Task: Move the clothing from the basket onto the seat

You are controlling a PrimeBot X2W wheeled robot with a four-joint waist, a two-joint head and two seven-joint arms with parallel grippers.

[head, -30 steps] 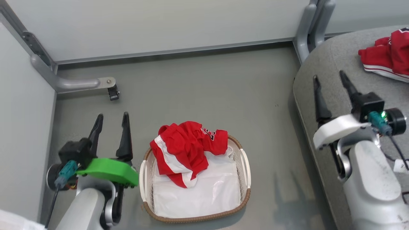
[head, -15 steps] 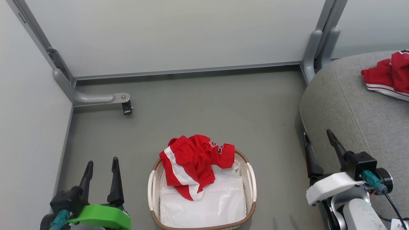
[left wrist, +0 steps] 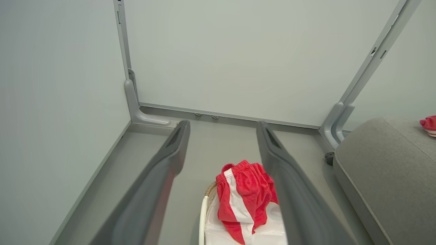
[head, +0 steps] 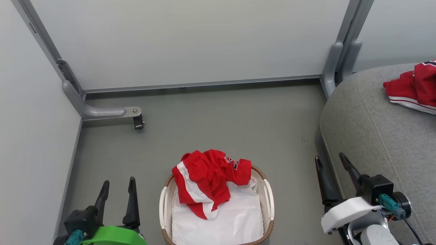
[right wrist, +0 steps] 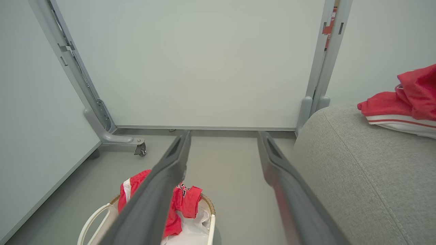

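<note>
Rising at the near left corner of the grey floor [head: 221,119], the left gripper [head: 119,181] has its two dark fingers [head: 130,200] spread well apart and upright, and they hold nothing. At the near right, just beside the side of the seat [head: 374,136], the right gripper [head: 329,157] has its fingers [head: 325,183] parted about as widely and is likewise empty. Between the two grippers, at the floor's near edge, stands the basket [head: 269,190], touched by neither, its brown rim and white handles around a white sheet [head: 231,217] that lines it. The red clothing [head: 207,180] lies crumpled over the far left part of the basket, bunched above the far rim, with a broad white side stripe running down its left fold and black white-edged lettering showing on its far right fold. The near right part of the sheet is bare. The seat runs along the floor's right edge, its rounded corner turned toward the far wall and a stitched seam line crossing its top. Toward the seat's far right edge rests a second red garment [head: 414,86] with white trim, well apart from the basket. At the floor's far left corner a grey frame foot [head: 102,111] ends in a small black caster [head: 138,121]. Pale wall panels [head: 190,41] close the far and left edges, and grey upright posts [head: 335,61] stand at the far right corner, just beside the seat's rounded corner.
</note>
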